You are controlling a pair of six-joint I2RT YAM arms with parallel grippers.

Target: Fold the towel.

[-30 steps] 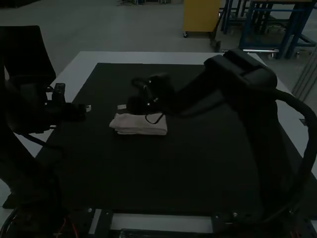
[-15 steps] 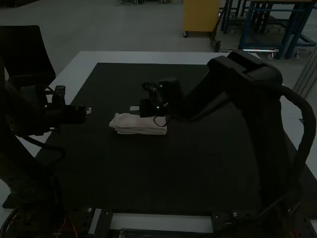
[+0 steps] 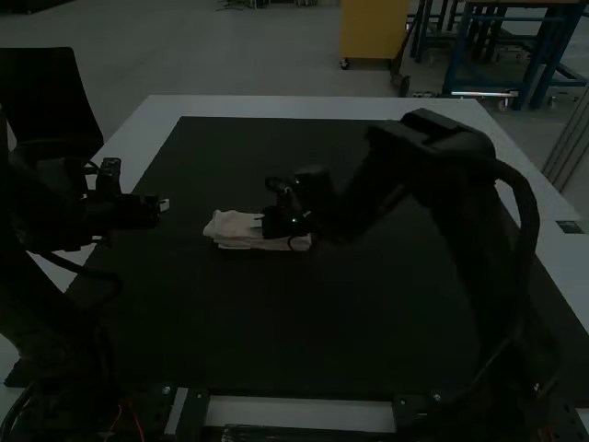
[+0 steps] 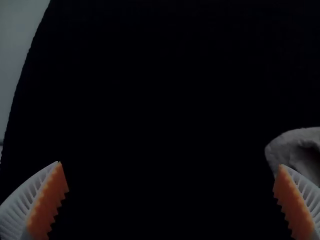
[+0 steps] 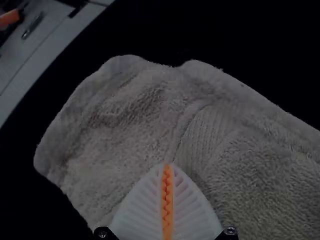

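Note:
The pale towel lies folded into a small, layered bundle on the dark mat. My right gripper is over its middle, fingers together. In the right wrist view those fingers meet right above or against the towel; contact cannot be made out. My left gripper stands off to the left of the bundle. The left wrist view has this gripper wide open with nothing between its fingers, and a corner of the towel close to one finger.
A dark mat covers most of the white table. A dark chair stands beyond the table's left edge. The right arm reaches across the mat's right half.
My right gripper first moved rightward above the towel, then came down nearer the viewer onto or just over it. The left arm has stayed practically still over the last half second.

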